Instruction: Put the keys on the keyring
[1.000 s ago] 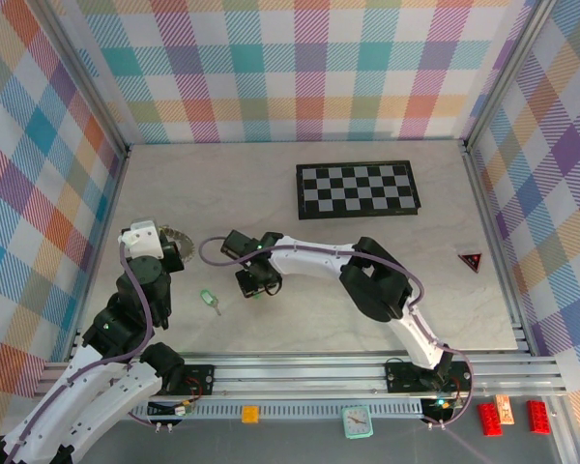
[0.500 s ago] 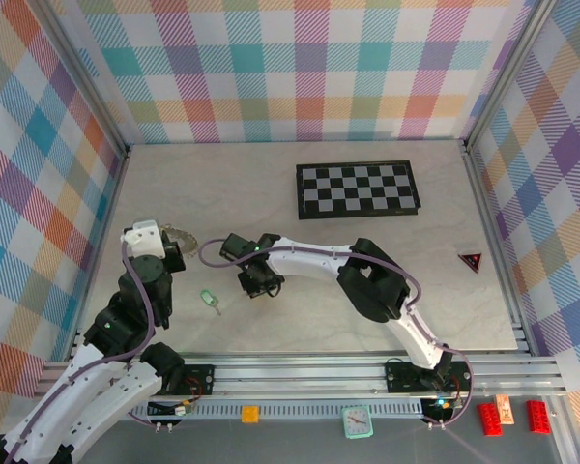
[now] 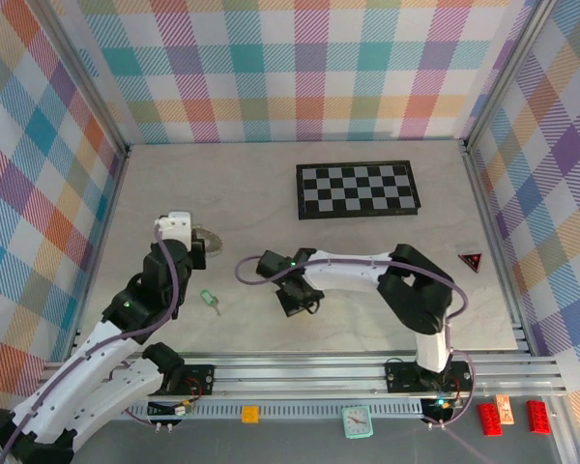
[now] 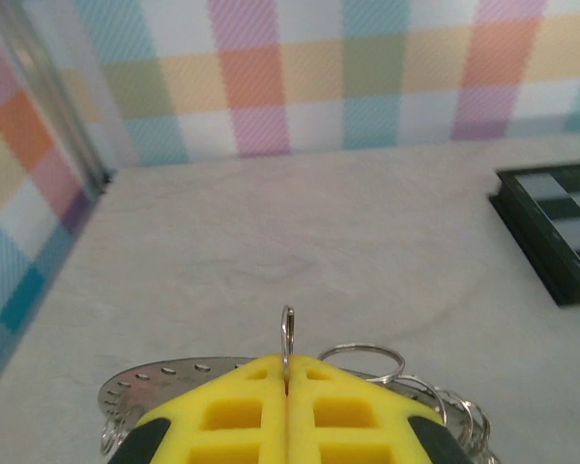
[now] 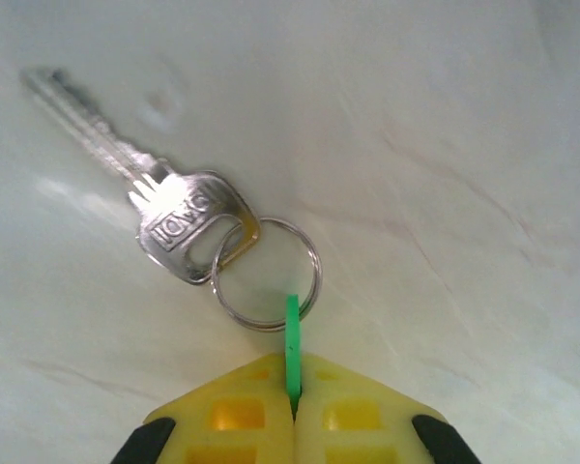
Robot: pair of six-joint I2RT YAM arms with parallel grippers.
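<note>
**Room at the back left and near right, crowding in the middle**

I have wide bare table [image 3: 222, 184] from the back wall [image 3: 300, 68] forward, left of the checkerboard [image 3: 358, 189], which blocks the far right-centre. A small red triangle [image 3: 472, 260] lies near the right rail. My right arm [image 3: 358, 273] stretches leftward across the middle and bars any front-to-back pass there. The gap between my arms is narrow, and a loose key [image 3: 210, 302] lies in it, apart from both. My left gripper [image 4: 287, 372] is clamped on the keyring [image 4: 155, 382], which juts beyond the fingers. My right gripper [image 5: 292, 372] pinches the held key [image 5: 179, 227] by its green tab, with the blade lying flat just ahead.
</note>
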